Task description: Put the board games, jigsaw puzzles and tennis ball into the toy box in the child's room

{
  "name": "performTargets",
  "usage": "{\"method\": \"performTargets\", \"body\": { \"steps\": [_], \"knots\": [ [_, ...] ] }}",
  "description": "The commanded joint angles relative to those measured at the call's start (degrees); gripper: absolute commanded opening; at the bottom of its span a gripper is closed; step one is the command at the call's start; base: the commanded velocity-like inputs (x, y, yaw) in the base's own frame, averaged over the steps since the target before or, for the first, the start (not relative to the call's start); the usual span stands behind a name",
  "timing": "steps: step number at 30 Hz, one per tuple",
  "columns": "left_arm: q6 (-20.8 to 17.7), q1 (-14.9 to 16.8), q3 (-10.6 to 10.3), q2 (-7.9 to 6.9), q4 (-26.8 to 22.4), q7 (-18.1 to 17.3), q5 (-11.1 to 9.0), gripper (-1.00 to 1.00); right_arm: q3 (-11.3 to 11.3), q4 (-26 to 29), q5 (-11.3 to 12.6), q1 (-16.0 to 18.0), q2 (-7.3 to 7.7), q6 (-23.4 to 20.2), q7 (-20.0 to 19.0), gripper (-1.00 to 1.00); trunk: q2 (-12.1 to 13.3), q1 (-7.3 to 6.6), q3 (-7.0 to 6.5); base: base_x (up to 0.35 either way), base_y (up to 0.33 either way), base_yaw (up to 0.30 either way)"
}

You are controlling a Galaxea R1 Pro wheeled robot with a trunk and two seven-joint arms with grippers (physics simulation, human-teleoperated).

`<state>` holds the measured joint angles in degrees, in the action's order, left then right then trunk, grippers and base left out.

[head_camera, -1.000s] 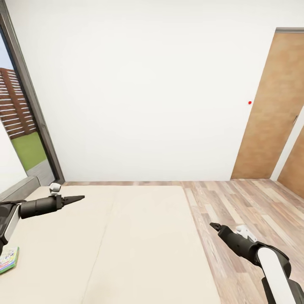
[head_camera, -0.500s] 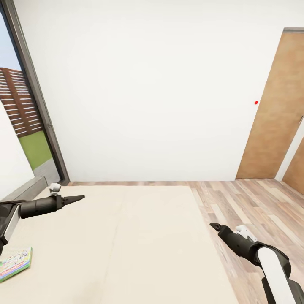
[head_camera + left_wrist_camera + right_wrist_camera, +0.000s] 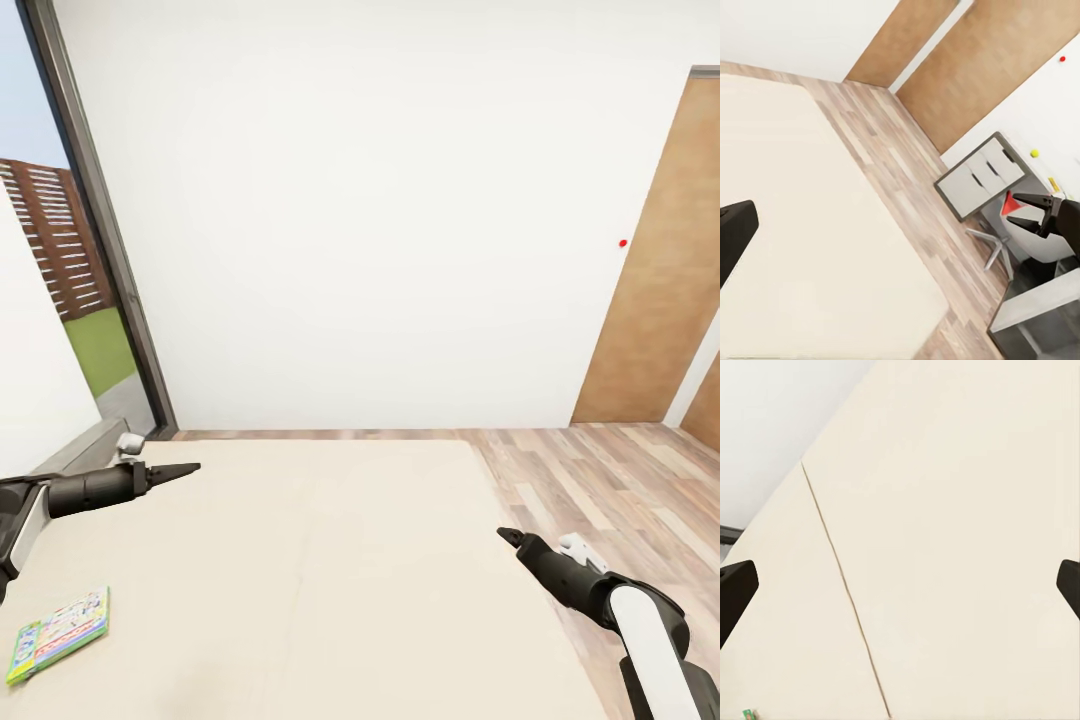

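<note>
Home bedroom: wide cream bed (image 3: pixel 300 560), wooden door (image 3: pixel 660 270), plank floor (image 3: pixel 600 480).

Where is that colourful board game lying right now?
In the head view, the board game lies flat on the bed, near its left edge, below the left gripper.

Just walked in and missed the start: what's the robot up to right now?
Nothing is being handled at this moment. The robot faces a bed with both arms held out over it, the left gripper and the right gripper both empty. One colourful board game lies flat on the bed near the robot's left side, below the left arm and apart from it. In the left wrist view the right gripper's fingers are spread. The toy box can't be made out here.
</note>
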<state>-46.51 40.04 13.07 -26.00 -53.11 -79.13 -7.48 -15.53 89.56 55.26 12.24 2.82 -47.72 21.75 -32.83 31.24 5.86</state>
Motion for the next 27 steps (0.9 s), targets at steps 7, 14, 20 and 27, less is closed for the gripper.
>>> {"method": "performTargets", "body": {
  "steps": [7,14,20,27],
  "knots": [
    [-0.6,0.0,0.0,-0.02,0.0,-0.1,-0.2,1.00,0.0,0.1,0.6,0.1,0.00,-0.2,0.6,1.00,-0.1,0.03,0.11,0.000,0.286,0.000],
    [-0.6,0.0,0.0,-0.02,0.0,-0.1,-0.1,1.00,0.0,0.1,0.5,0.1,0.00,-0.2,0.6,1.00,-0.1,0.03,0.11,0.000,0.286,0.000],
    [-0.6,0.0,0.0,-0.02,0.0,-0.1,-0.1,1.00,0.0,0.1,0.5,0.1,0.00,-0.1,0.6,1.00,-0.1,0.03,0.11,0.000,0.286,0.000],
    [-0.6,0.0,0.0,-0.08,0.0,-0.1,-0.2,1.00,0.1,0.1,0.5,0.1,0.00,-0.1,0.6,1.00,-0.1,0.03,0.11,0.000,0.286,0.000]
  ]
}}
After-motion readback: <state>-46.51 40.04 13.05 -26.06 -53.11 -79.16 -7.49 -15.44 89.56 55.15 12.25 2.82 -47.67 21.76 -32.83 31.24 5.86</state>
